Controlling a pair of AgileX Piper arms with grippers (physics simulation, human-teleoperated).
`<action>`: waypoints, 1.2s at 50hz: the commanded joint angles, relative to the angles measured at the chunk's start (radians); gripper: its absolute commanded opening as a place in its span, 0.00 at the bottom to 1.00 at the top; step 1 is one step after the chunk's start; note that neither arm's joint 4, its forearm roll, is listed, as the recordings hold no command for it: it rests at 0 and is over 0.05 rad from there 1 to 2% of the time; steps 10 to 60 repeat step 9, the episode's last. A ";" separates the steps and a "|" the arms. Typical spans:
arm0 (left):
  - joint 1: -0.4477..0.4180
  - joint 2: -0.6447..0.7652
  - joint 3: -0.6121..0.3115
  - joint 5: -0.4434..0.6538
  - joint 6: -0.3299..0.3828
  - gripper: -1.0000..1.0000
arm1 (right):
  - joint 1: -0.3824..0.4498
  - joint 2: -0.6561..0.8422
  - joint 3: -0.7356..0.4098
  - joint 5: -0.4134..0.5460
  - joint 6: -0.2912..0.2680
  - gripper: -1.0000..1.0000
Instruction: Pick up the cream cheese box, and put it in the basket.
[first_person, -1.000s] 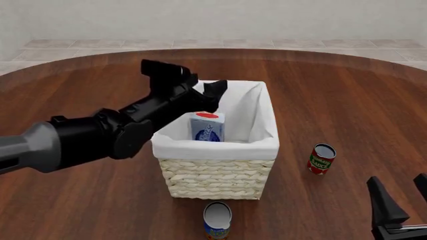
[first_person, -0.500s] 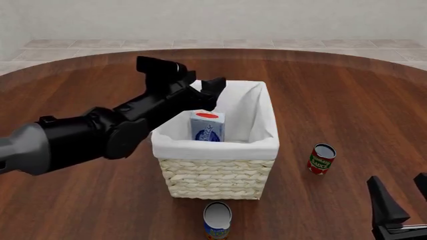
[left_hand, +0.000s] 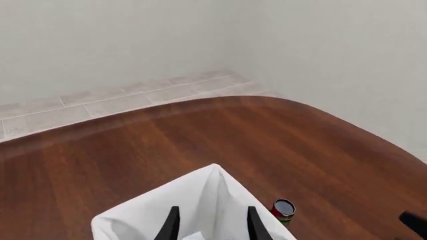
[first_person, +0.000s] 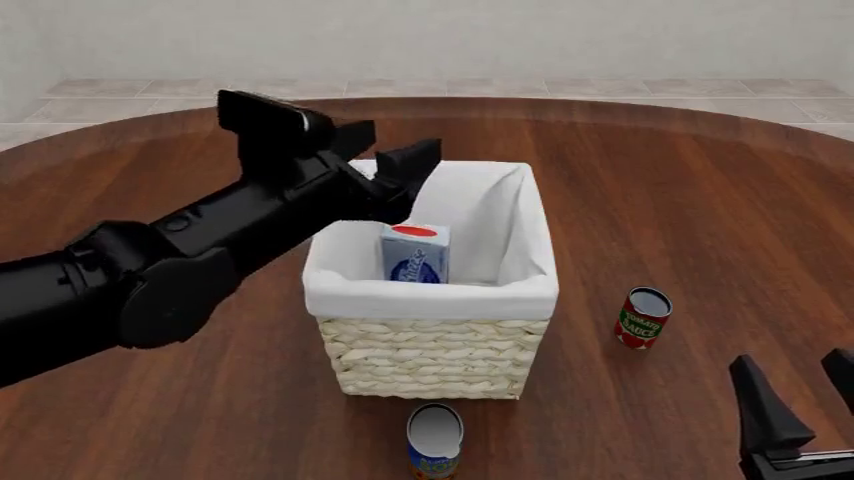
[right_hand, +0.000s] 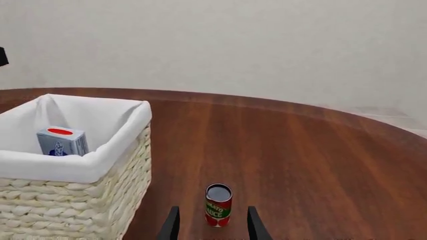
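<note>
The bench (first_person: 694, 190) is a round top of dark reddish wood, bare boards glossy; behind it pale floor tiles (first_person: 400, 88) meet a plain off-white wall (first_person: 534, 35); the cream cheese box (first_person: 414, 252) stands upright inside the basket (first_person: 434, 355); the left gripper (first_person: 378, 158) hangs above the basket's far-left rim, fingers spread and holding nothing; the right gripper (first_person: 805, 385), low at the near right, also has fingers apart and empty.

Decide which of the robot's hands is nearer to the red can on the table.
Right. The right hand sits just beside and nearer the camera than the red can; the left hand hangs above the basket's far edge.
</note>
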 joint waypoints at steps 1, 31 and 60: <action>-0.039 -0.128 0.039 0.044 0.030 1.00 | 0.003 0.000 0.002 0.000 0.000 1.00; -0.048 -0.154 0.053 0.051 0.052 1.00 | 0.005 0.000 0.001 0.000 0.001 1.00; -0.048 -0.154 0.053 0.051 0.052 1.00 | 0.005 0.000 0.001 0.000 0.001 1.00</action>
